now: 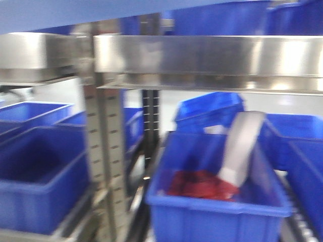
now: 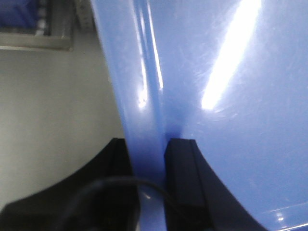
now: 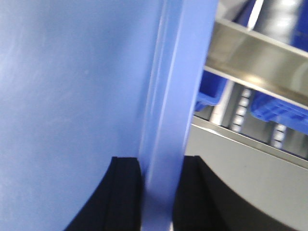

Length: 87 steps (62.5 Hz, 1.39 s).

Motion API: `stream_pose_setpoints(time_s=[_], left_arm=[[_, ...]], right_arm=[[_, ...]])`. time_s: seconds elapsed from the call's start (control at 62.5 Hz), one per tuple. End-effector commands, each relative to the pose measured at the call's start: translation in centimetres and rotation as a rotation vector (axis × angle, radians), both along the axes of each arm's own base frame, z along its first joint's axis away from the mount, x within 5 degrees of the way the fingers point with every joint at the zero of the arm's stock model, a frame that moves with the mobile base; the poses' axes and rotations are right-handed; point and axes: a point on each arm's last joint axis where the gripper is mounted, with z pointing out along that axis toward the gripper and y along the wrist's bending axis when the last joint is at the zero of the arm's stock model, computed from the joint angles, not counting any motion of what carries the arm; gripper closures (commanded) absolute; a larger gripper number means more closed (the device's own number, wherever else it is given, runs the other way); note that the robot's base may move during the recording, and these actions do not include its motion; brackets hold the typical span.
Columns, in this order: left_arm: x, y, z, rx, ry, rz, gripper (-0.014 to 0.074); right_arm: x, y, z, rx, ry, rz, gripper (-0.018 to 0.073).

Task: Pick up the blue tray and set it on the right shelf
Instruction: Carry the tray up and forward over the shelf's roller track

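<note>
Stainless steel shelf [image 1: 202, 55] takes up most of the front view. Its wide shiny lip runs straight across from 9 to 3 o'clock, and perforated uprights [image 1: 106, 151] drop down from it around 7 o'clock.

Next biggest is the blue tray [image 1: 60, 12], held up in the air in front of that shelf. The front camera only catches it as a pale periwinkle band along the top edge, 10 to 12 o'clock, above the lip in the picture. Can't tell if it's touching the steel or not. Both wrist cams are a bit more than half tray, glossy with light streaks.

Under the lip there's a bunch of deep, darker blue bins [image 1: 40, 181] at 8 o'clock, 3 o'clock and further back. The front bin [image 1: 212, 217] at 6 o'clock has some red stuff [image 1: 199, 184] crumpled in the bottom. A pale strip [image 1: 242, 146] leans up out of it toward 1 o'clock, all fairly blurry.

The left gripper [image 2: 147, 154] is clamped on the tray's rim, black fingers [image 2: 180, 168] pressed against either side at 6 o'clock in its view. The tray spreads off toward 3 o'clock, and a thin dark cable [image 2: 110, 183] loops across at 7 o'clock.

Same deal with the right gripper [image 3: 156, 178]: it's squeezed tight on the rim on its side, with the tray filling 9 o'clock and the steel lip showing at 2 o'clock.
</note>
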Motion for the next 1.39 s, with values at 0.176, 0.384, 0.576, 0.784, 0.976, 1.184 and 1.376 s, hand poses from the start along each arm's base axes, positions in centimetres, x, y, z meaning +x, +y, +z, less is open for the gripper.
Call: stream_pose_setpoints(time_s=[0.176, 0.384, 0.576, 0.784, 0.976, 1.184, 1.376], left_arm=[[-1.75, -0.22, 0.95, -0.012, 0.051, -0.094, 0.0645], [-1.75, -0.22, 0.95, -0.012, 0.051, -0.094, 0.0645], [-1.75, -0.22, 0.95, -0.012, 0.051, -0.094, 0.0645], [-1.75, -0.22, 0.95, -0.012, 0.051, -0.094, 0.0645], [-1.75, -0.22, 0.95, -0.012, 0.051, -0.094, 0.0645], [-1.75, -0.22, 0.95, -0.012, 0.051, -0.094, 0.0645], [-1.75, -0.22, 0.95, -0.012, 0.051, -0.094, 0.0645]], right_arm=[[-1.31, -0.13, 1.48, 0.045, -0.013, 0.033, 0.0505], [-1.31, -0.13, 1.48, 0.045, -0.013, 0.033, 0.0505], [-1.31, -0.13, 1.48, 0.045, -0.013, 0.033, 0.0505], [-1.31, -0.13, 1.48, 0.045, -0.013, 0.033, 0.0505], [-1.31, -0.13, 1.48, 0.045, -0.013, 0.033, 0.0505], [-1.31, -0.13, 1.48, 0.045, -0.013, 0.033, 0.0505], [-1.31, -0.13, 1.48, 0.045, -0.013, 0.033, 0.0505]])
